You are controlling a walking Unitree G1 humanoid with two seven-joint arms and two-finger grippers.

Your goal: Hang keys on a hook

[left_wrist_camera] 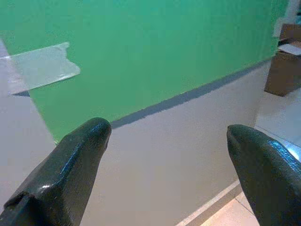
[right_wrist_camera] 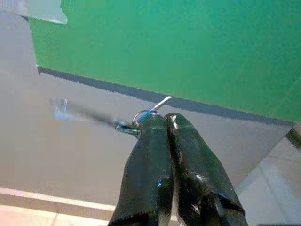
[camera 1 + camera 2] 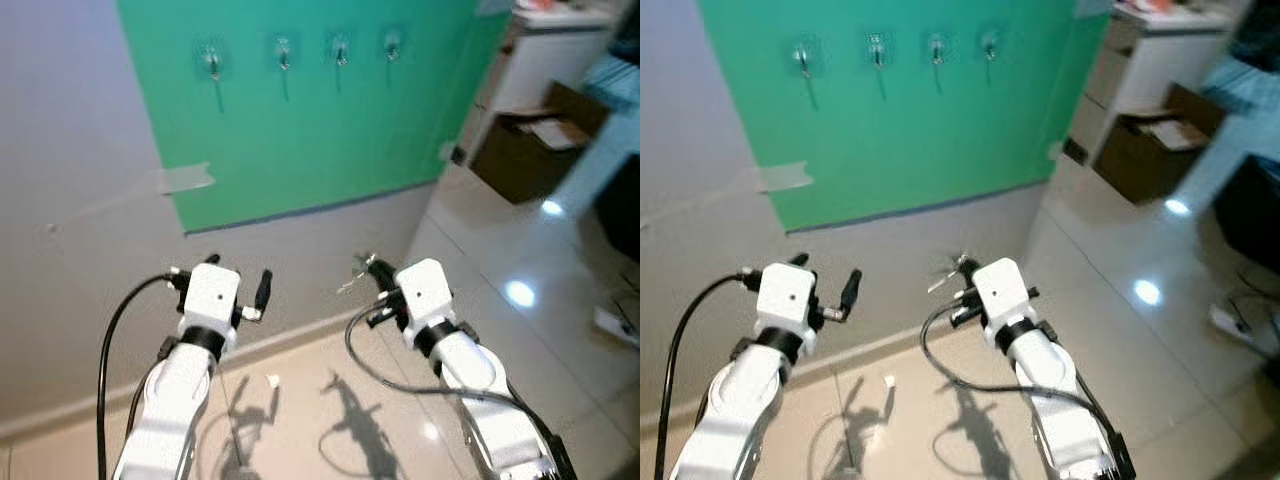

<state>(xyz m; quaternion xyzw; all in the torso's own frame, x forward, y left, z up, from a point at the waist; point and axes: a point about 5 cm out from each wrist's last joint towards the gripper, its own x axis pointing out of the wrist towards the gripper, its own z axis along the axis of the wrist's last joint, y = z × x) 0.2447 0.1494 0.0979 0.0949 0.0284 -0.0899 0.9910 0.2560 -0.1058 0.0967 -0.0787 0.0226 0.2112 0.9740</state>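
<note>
Your right claw [image 2: 164, 123] is clenched on the keys [image 2: 134, 121], which jut from its tips, the hooks [image 3: 283, 53] well above; your left claw [image 1: 164, 141] is spread wide.

A room in a home, seen along a grey wall with a green panel [image 3: 320, 120] taped to it, four clear stick-on hooks [image 3: 300, 55] in a row near its top. Glossy pale floor tiles [image 3: 500, 290] run to the far right, where an open cardboard box [image 3: 530, 140] sits beside a white cabinet [image 3: 545, 55].
</note>
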